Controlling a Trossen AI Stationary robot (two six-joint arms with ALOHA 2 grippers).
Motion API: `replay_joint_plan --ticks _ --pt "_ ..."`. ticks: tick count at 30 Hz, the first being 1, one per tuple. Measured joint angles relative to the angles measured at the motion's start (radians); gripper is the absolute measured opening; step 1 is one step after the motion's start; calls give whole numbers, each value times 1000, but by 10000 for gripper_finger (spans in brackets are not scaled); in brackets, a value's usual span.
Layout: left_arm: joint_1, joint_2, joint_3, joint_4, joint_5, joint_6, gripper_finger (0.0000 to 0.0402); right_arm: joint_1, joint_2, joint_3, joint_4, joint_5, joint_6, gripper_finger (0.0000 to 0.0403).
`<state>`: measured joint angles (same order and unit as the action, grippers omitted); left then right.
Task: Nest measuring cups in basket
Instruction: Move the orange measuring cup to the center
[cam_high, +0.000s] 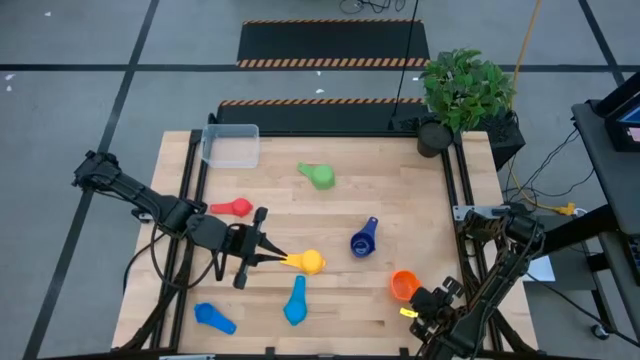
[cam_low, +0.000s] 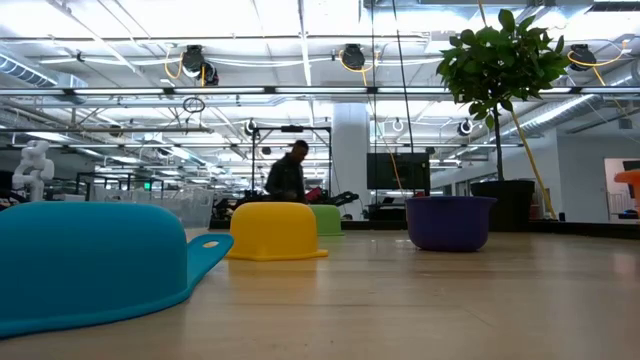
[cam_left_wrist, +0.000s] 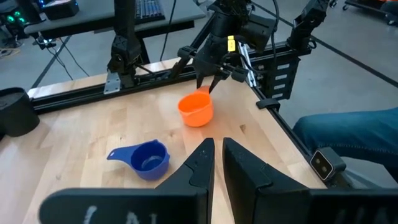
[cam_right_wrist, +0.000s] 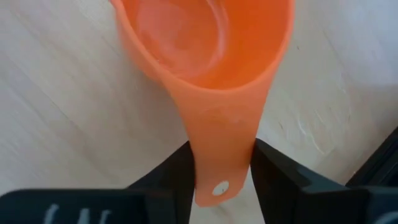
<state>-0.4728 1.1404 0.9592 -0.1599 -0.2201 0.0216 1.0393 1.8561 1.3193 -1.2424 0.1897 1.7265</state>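
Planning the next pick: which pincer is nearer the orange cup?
Right. The right pincer straddles the orange cup at its handle; the left pincer is across the table, high above it.

Orange cup (cam_high: 404, 285), yellow cup (cam_high: 311, 262), navy cup (cam_high: 362, 241), pale wood table (cam_high: 300, 215)

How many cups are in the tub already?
None yet: the clear basket looks empty. In hand: the right gripper has its jaws around the orange cup's handle, and the left gripper is empty. Still loose on the table: red, green, navy, yellow and two light blue cups.
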Motion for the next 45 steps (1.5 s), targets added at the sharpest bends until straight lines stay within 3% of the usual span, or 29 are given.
replay_joint_plan --ticks 10,19,25,31,39,45 --pt "0 0 0 0 0 0 37 -16 0 0 1 49 -14 98" --pt "0 0 0 0 0 2 37 -71 0 0 0 61 -108 6" --pt "0 0 0 -1 0 27 37 -143 -46 0 -2 134 -195 5" --pt "0 -8 0 -4 -12 119 37 -233 -192 1 -1 302 -302 3" --pt "60 -30 -1 5 -103 199 37 -369 -384 1 38 638 -687 1" --pt "124 -66 -1 -21 -104 165 37 -534 -433 1 241 770 -1125 1"
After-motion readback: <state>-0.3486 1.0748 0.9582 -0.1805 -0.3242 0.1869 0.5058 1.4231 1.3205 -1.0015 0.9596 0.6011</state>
